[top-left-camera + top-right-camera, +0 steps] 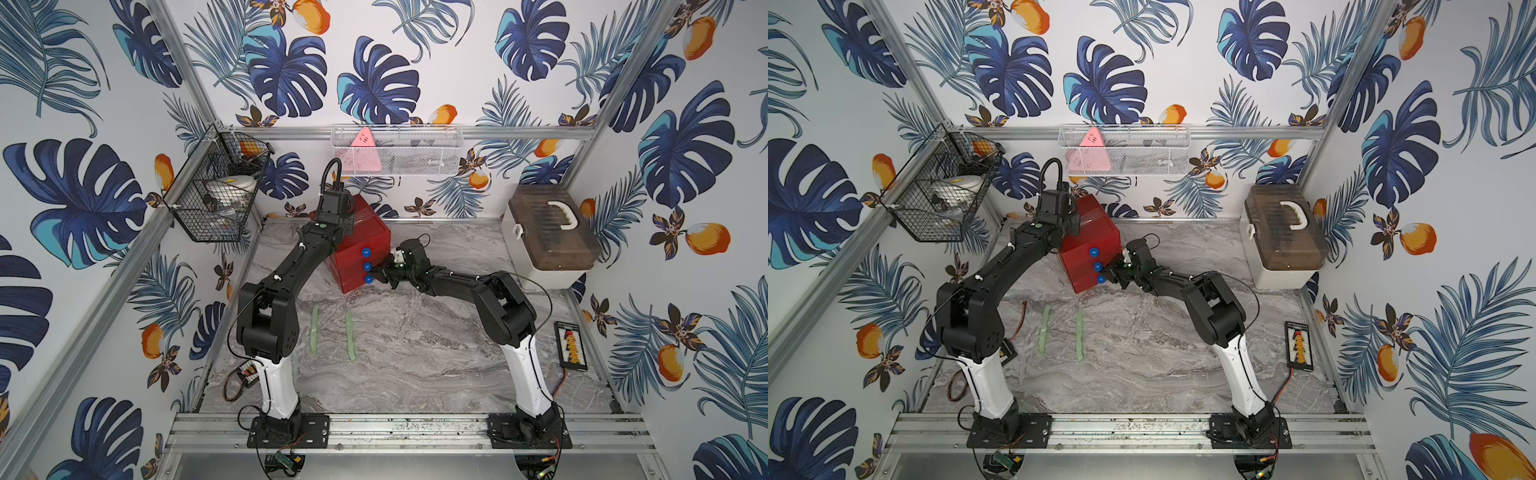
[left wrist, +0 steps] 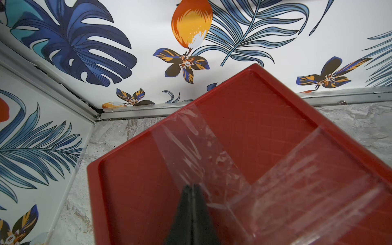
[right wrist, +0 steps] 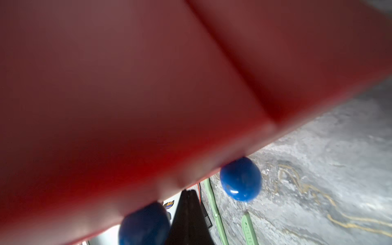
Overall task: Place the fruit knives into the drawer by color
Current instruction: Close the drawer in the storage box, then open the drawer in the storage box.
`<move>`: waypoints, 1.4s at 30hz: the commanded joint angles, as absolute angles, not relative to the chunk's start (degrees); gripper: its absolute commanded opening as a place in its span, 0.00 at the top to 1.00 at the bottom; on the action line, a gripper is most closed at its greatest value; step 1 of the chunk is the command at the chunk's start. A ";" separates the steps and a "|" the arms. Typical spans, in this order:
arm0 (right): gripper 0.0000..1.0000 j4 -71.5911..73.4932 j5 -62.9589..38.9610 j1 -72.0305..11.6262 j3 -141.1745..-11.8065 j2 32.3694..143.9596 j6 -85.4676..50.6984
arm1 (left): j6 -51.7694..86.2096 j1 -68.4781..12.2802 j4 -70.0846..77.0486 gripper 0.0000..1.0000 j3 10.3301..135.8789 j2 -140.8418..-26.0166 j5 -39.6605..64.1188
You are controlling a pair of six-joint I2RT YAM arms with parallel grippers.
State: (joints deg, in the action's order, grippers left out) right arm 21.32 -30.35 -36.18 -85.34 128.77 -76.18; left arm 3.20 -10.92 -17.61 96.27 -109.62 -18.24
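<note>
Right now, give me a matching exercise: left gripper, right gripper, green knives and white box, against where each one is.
1 left gripper
2 right gripper
3 green knives
4 white box

A back corner, right arm's side
B over the red chest's top
C flat on the table, in front of the chest
D at the blue knobs

Pairs: 1-B, 2-D, 3-C, 4-A

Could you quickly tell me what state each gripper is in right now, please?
Left gripper: closed, holding nothing, fingers together over the top of the red drawer chest.
Right gripper: closed, holding nothing, at the chest's front beside a blue knob.
</note>
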 commanded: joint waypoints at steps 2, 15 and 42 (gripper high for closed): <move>1.00 36.07 -28.79 -37.08 -76.50 125.50 -79.57 | 3.03 -10.90 -36.83 1.00 94.27 -110.64 -13.48; 0.19 46.67 -25.36 -38.23 -68.87 128.61 -84.59 | 2.51 -10.90 -36.87 1.00 93.70 -110.04 -13.14; 0.55 47.68 -23.44 -36.78 -80.14 137.44 -83.75 | 1.24 -10.90 -35.59 1.00 88.45 -108.46 -11.46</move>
